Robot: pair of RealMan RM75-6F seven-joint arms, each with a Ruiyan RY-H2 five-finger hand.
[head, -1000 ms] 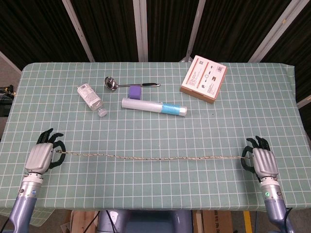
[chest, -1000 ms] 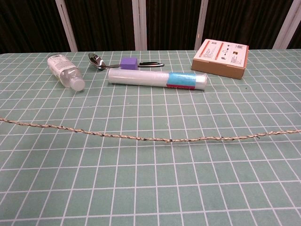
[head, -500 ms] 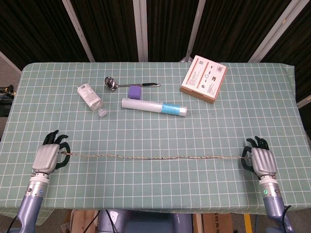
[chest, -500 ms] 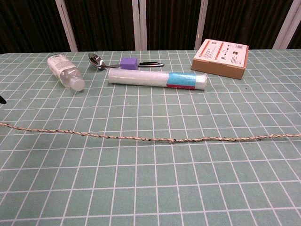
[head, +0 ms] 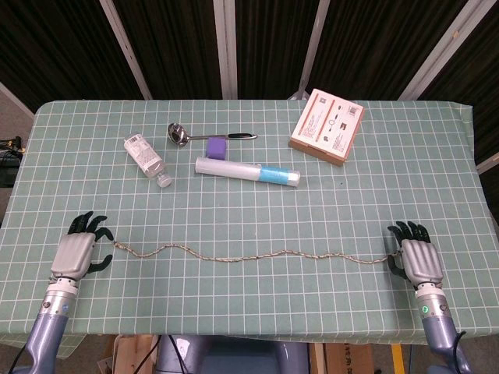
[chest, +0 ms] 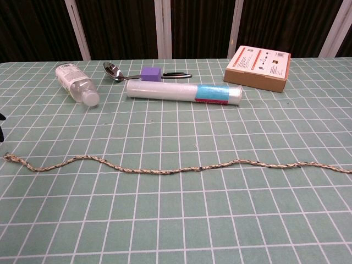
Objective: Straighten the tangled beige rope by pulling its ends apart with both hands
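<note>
The beige rope (head: pixel 257 255) lies slack on the green checked tablecloth in a shallow wavy line across the near part of the table; the chest view shows the rope (chest: pixel 176 170) flat on the cloth, with its left end free. My left hand (head: pixel 78 251) rests at the near left with fingers spread and holds nothing; the rope's left end stops a short gap to its right. My right hand (head: pixel 417 257) sits at the near right, fingers spread. The rope's right end lies beside its thumb, and no grip shows there.
Further back lie a clear plastic bottle (head: pixel 146 159), a metal ladle (head: pixel 183 135), a purple block (head: pixel 216 147), a clear tube with a blue label (head: pixel 247 171) and a cardboard box (head: pixel 327 126). The table's front edge runs just below both hands.
The rope, taut between both hands a second ago, has gone slack and dropped into waves on the cloth. Both hands have spread their fingers; the left end now lies free.
</note>
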